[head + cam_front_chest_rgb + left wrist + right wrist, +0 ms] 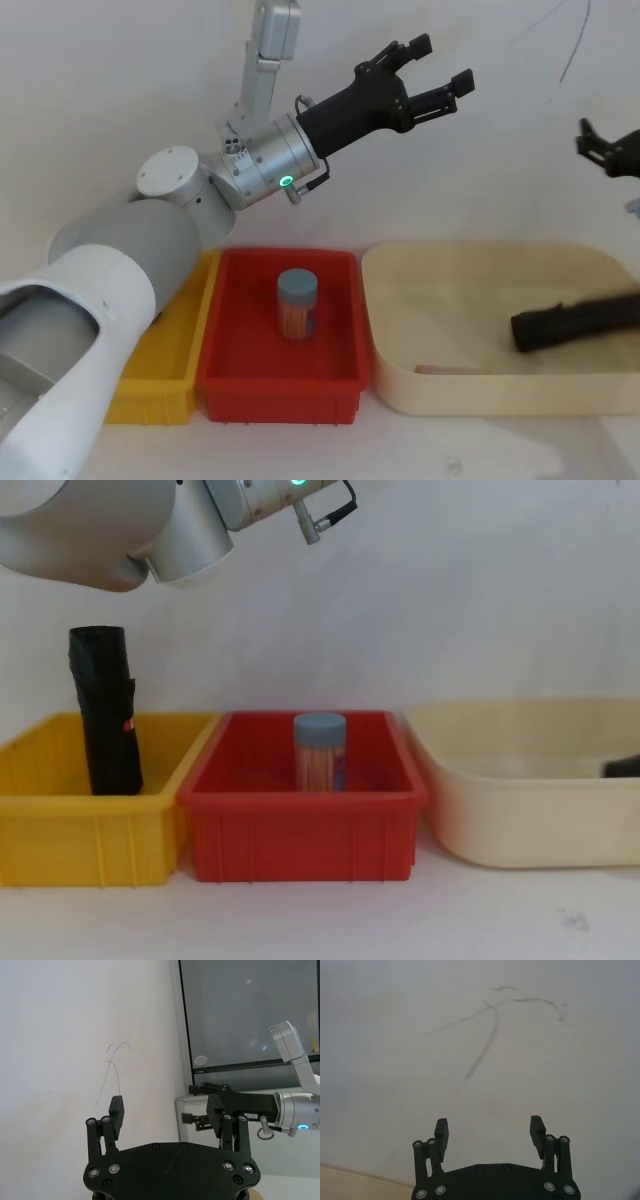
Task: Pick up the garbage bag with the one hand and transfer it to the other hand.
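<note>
Lying in the cream tray (400, 390), garbage bag (575, 322), left gripper (440, 78) raised, fingers spread, right gripper (490, 1132) likewise empty

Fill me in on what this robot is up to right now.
Nothing is held now. The left gripper hangs open in the air above the bins, and the right gripper is open too, raised at the right. The garbage bag lies in the cream tray. A similar black roll stands in the yellow bin, a jar in the red bin.

- We count two black rolls: the garbage bag (577, 322) and a red-marked roll (104, 712).
- Three bins: yellow bin (60, 825), red bin (280, 375), cream tub (470, 385).
- One blue-lidded jar (297, 303).
- Two grippers: left gripper (438, 68), right gripper (590, 139).
</note>
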